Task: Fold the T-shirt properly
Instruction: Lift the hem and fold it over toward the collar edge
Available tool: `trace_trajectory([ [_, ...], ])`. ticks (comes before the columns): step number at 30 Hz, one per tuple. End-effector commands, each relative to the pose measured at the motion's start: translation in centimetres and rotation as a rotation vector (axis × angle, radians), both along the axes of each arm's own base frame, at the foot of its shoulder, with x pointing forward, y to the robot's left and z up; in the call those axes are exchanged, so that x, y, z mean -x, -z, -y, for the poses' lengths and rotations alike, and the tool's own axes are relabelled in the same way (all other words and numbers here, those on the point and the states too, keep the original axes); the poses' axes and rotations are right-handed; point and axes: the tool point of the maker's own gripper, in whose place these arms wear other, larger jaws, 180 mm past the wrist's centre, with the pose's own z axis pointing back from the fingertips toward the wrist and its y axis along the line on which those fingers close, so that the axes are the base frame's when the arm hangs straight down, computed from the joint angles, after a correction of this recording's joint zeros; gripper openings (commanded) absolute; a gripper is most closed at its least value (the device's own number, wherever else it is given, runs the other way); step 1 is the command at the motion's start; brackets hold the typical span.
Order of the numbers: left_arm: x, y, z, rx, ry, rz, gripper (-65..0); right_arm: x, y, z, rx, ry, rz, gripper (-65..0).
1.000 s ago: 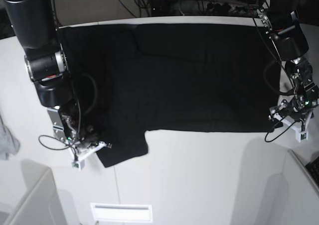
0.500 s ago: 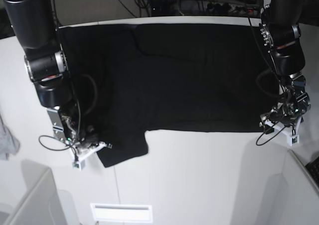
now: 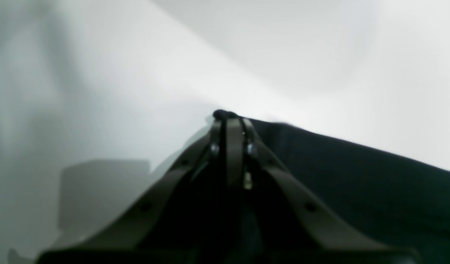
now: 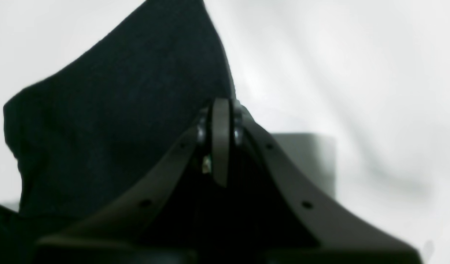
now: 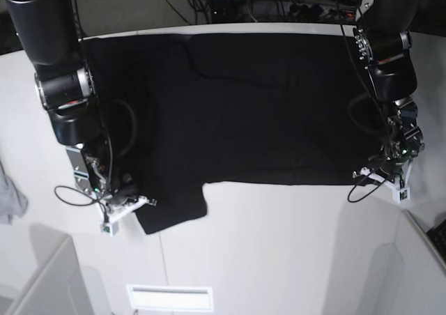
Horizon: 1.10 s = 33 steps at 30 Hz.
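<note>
The black T-shirt (image 5: 258, 106) lies spread flat on the white table (image 5: 279, 245), with one sleeve (image 5: 171, 207) sticking out at the lower left. No print shows. My right gripper (image 5: 132, 205) sits at the sleeve's left edge. In the right wrist view its fingers (image 4: 220, 121) are pressed together at the edge of the black cloth (image 4: 118, 110). My left gripper (image 5: 367, 175) is at the shirt's lower right corner. In the left wrist view its fingertips (image 3: 228, 126) are together with a bit of black cloth (image 3: 220, 114) poking past them.
A small grey cloth (image 5: 8, 193) hangs at the left edge. Light grey bin walls stand at the lower left (image 5: 42, 280) and lower right (image 5: 425, 259). A white slotted plate (image 5: 169, 297) lies at the table's front. Cables run behind the table's far edge.
My left arm has moved left along the table's near right side, from off the cloth to the shirt's lower right corner. My right arm and the shirt have stayed put.
</note>
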Motion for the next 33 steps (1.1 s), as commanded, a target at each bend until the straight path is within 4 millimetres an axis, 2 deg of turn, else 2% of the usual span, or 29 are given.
trace_trajectory([
  [1, 0.2, -0.3, -0.1, -0.007, 0.015, -0.026, -65.0, 1.0, 0.7, -0.3, 0.008, -0.025, -0.045, -65.0],
  [5, 0.4, -2.1, -0.4, -0.055, 0.032, 0.025, -65.0, 0.8, -1.0, 0.6, 0.041, -0.002, 0.028, -65.0],
  [8, 0.3, -4.0, -0.4, -0.097, 0.052, 0.075, -65.0, 0.4, -3.3, 1.1, 0.065, 0.024, 0.099, -65.0],
  [12, 1.0, -5.4, -0.1, -0.129, 0.075, 0.072, -65.0, 0.1, -6.0, 0.6, 0.065, 0.025, 0.179, -65.0],
  [13, 0.8, -6.3, 0.1, -0.142, 0.084, 0.086, -65.0, 0.2, -6.4, 0.7, 0.068, 0.026, 0.189, -65.0],
  [18, 1.7, -8.2, 0.8, -0.193, 0.12, 0.123, -65.0, 0.9, -7.4, -0.6, 0.047, 0.001, 0.18, -65.0],
  [22, 2.8, -9.0, 1.5, -0.215, 0.147, 0.114, -65.0, 1.6, -8.6, 0.6, -0.015, 0.063, 0.196, -65.0],
  [24, 3.2, -9.2, 2.2, -0.184, 0.154, 0.125, -65.0, 2.1, -9.1, 1.0, -0.037, 0.08, 0.197, -65.0],
  [29, 5.2, -9.9, 2.0, -0.053, 0.108, 0.194, -65.0, 3.7, -10.4, 0.9, -0.077, 0.078, 0.201, -65.0],
  [33, 6.5, -10.6, 2.5, -0.001, 0.109, 0.204, -65.0, 4.8, -11.0, 1.7, -0.101, 0.101, 0.194, -65.0],
])
